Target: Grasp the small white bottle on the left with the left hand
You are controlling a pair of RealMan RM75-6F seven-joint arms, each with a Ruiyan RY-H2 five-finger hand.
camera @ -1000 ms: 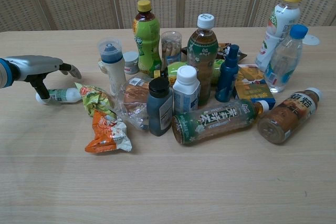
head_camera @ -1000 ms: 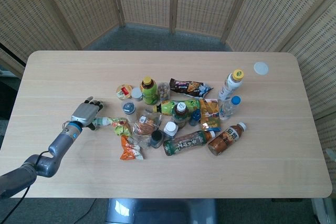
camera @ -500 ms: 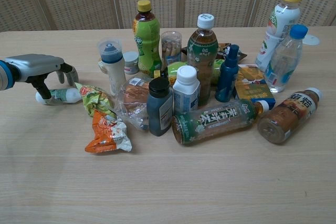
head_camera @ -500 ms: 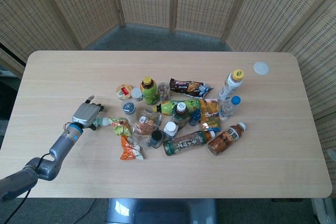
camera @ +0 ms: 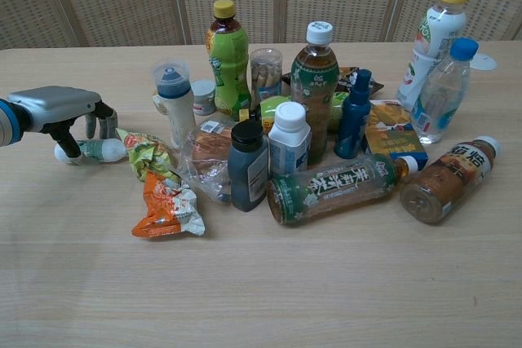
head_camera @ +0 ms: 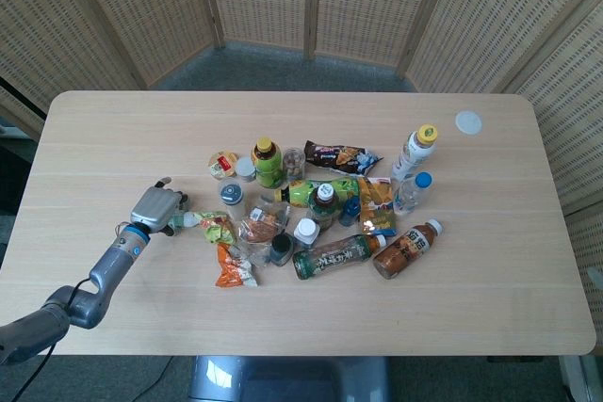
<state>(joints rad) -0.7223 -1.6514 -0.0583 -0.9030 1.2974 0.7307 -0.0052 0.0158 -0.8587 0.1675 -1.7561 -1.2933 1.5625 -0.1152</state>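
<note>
The right hand appears in neither view, and the left arm is cut off at the frame edge in both, so only its grey forearm, blue wrist ring and silver-backed left hand can be made out. Much of the small white bottle with a pale green label is covered from above by that hand; in the chest view it lies on its side directly under the palm, its white cap end toward the wrist and its far end close against the crumpled green-and-yellow foil wrapper just beyond the fingertips. The hand is arched over the bottle with a dark thumb reaching down on the near side of it and the other fingers curled down on the far side; whether those pads actually press the plastic or stop short of it cannot be told, so a firm hold is not visible. The bottle rests on the pale wood-grain table. Further out past the fingers stand a clear lidded cup with a dark blue insert and a tall green plastic bottle with a yellow cap, glossy and upright. Nearer the camera from the wrapper lies a wrinkled orange snack packet, flat on the table. The rest of the heap overlaps too much for its edges to be separated.
</note>
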